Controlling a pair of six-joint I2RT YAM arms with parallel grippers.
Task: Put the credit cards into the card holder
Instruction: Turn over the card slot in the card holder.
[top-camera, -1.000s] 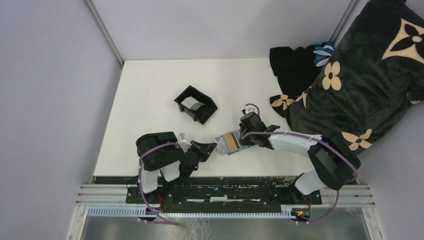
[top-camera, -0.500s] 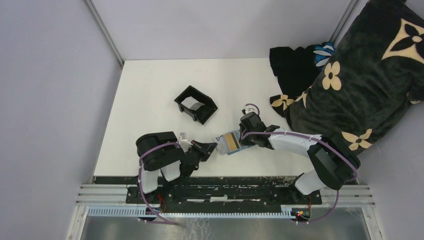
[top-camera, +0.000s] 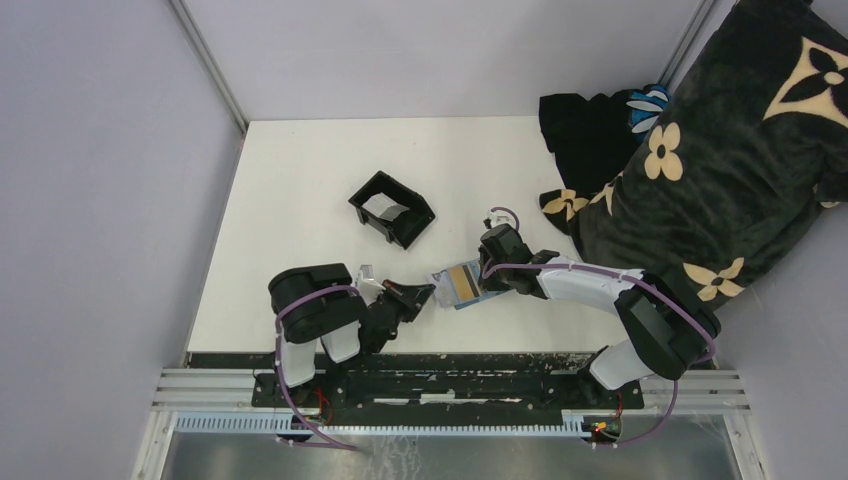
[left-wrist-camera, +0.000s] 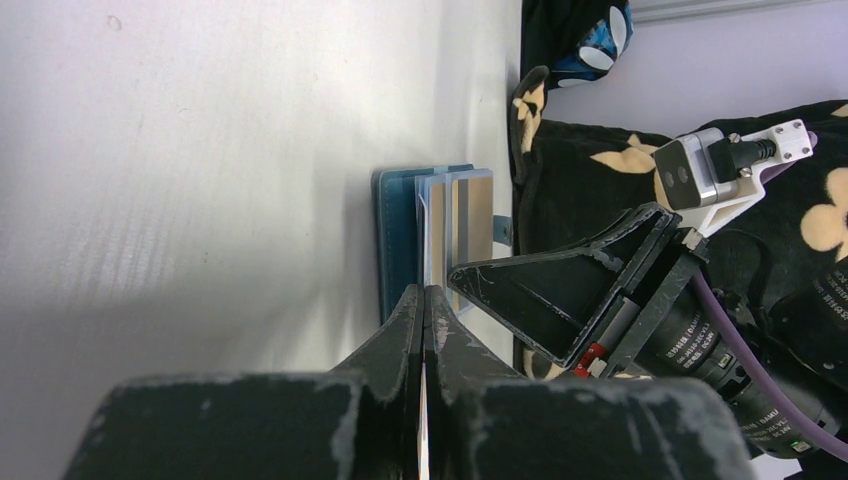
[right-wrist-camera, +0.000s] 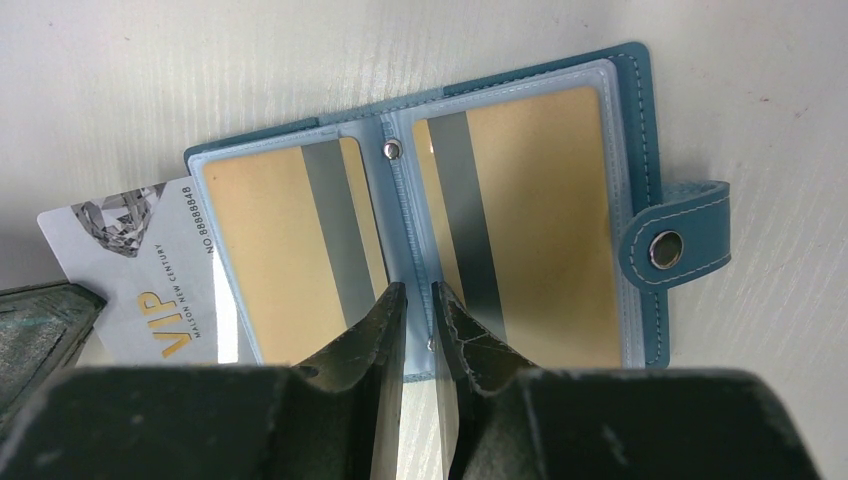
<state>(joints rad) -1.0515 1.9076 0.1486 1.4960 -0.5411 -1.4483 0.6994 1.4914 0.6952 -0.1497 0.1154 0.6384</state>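
- Left claw (top-camera: 418, 296), seen from above, was closed tight low over the desk (top-camera: 300, 200), its tip just beside the open holder (top-camera: 458, 285). The right claw (top-camera: 479, 284) was on the holder's other side. A black box (top-camera: 392, 208) sat well apart, further back, and a flowered blanket (top-camera: 720, 130) lay at the right.
- Left wrist: the fingers were pinched on the thin edge of a white card (left-wrist-camera: 422, 400) and pointed at the holder (left-wrist-camera: 400, 230), which lay flat.
- Right wrist: the jaws were narrow, nipping the holder's spine at its near edge. Gold cards (right-wrist-camera: 290, 240) filled both sleeves. The white card (right-wrist-camera: 130, 270) poked out at the left sleeve's outer edge.
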